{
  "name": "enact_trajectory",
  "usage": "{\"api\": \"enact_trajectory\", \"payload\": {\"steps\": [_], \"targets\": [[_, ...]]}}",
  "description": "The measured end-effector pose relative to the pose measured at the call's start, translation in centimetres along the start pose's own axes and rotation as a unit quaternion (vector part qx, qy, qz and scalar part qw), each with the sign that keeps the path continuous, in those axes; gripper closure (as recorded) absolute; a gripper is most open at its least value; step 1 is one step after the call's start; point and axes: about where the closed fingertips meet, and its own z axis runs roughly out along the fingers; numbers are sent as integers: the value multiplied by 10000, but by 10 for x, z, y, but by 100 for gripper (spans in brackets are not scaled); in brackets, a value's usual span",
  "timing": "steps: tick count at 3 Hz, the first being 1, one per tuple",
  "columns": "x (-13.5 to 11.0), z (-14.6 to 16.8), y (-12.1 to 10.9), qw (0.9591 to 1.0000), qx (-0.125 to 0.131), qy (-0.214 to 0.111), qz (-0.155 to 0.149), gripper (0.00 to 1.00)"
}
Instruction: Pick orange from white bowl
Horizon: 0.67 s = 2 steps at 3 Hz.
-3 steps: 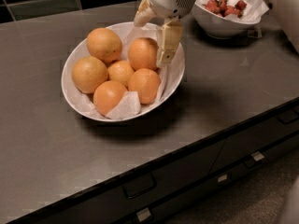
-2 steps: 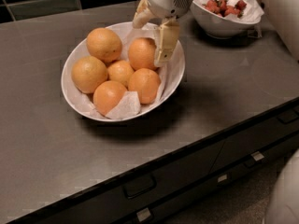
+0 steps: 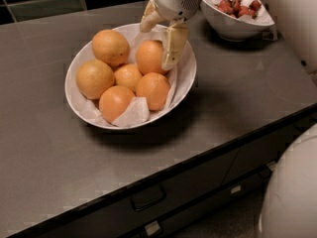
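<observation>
The orange (image 3: 148,58) lies in the upper right part of the white bowl (image 3: 184,77), at upper centre of the frame, just where it lay a second ago. The gripper (image 3: 156,47) reaches down from the top edge and straddles it with its jaws spread. One finger (image 3: 174,43) lies along the fruit's right side, and the other (image 3: 147,19) shows beyond its upper left. Whether either presses the skin I cannot tell. Compared with the earlier frames, the right finger has drawn a little leftward, nearer the orange; the bowl has not shifted.

Five more oranges fill the rest of the bowl, left of and below the task fruit, one (image 3: 153,89) just beneath it. Crumpled white paper (image 3: 130,113) lines the dish, which stands on a dark grey counter (image 3: 233,103). At upper right a smaller white bowl (image 3: 233,28) holds strawberries (image 3: 238,6). A white rounded body (image 3: 292,192) now fills more of the lower right corner than before.
</observation>
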Motion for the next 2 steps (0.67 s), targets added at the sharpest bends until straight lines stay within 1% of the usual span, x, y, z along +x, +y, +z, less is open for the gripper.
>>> {"api": "enact_trajectory", "payload": {"steps": [1,2], "targets": [[1,6,-7,10000,-47,-12,-46,28],[3,12,-12,9999,-96,-41,-77,32]]}}
